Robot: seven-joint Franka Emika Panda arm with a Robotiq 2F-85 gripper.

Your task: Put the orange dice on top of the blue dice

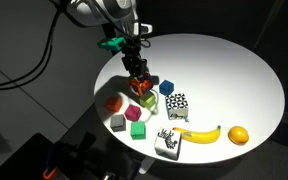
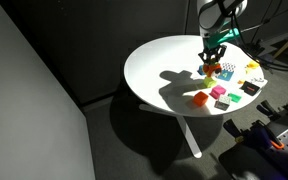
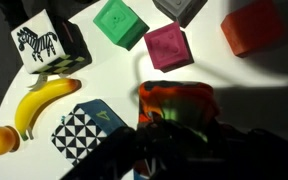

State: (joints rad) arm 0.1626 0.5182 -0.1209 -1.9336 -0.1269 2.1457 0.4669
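Note:
My gripper (image 1: 137, 74) is shut on the orange dice (image 1: 139, 86), an orange cube with dark markings, and holds it well above the round white table (image 1: 234, 70). In the wrist view the orange dice (image 3: 174, 100) sits between the dark fingers of the gripper (image 3: 174, 128). The blue dice (image 1: 167, 87) stands on the table below the held dice, close to a black-and-white patterned cube (image 1: 177, 105). In the wrist view the blue dice (image 3: 106, 117) does not show clearly. The gripper also shows in an exterior view (image 2: 214, 55).
A red cube (image 1: 114, 101), a magenta cube (image 1: 134, 112), a grey cube (image 1: 118, 121) and a green cube (image 1: 138, 130) lie near the table's front edge. A second patterned cube (image 1: 168, 143), a banana (image 1: 201, 134) and an orange fruit (image 1: 238, 135) lie beside them.

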